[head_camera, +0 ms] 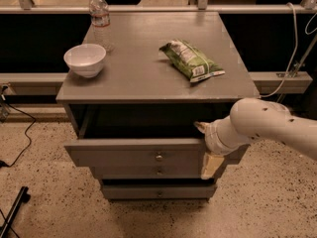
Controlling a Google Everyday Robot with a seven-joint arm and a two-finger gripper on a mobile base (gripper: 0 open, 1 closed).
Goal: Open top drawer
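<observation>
**Top drawer partway out, gripper on its right end**

Far left: a black cable [20,145] trails over the speckled floor [54,202]. A black bar [14,211] lies at an angle near the bottom corner.

The grey cabinet [148,78] is mid-frame. On its top, left side: a white bowl [85,58], upright and near the front-left corner. A clear water bottle [100,19] stands just behind and to the right of it, close but apart, label toward the camera.

Below the cabinet top, the top drawer [114,156] stands out from the carcass, with a dark gap open behind its front panel. The panel reaches forward of the two drawers beneath. Its small round knob [159,157] sits centred on the front. The second drawer [129,172] and the bottom drawer [133,192] are set further back, each with a similar knob.

Right of centre on the cabinet top: a green snack bag [190,59] lies flat, slanted, well apart from the bowl.

The gripper [205,146] is at the right end of the top drawer's front panel. The jaws straddle the panel's upper edge: one tan finger [200,127] is inside the dark gap, the other lies down the front face, so the panel is loosely between them, not gripped.

The white arm [277,125] runs off to the right edge. Behind it, a white cord [292,53] hangs along the dark wall.
</observation>
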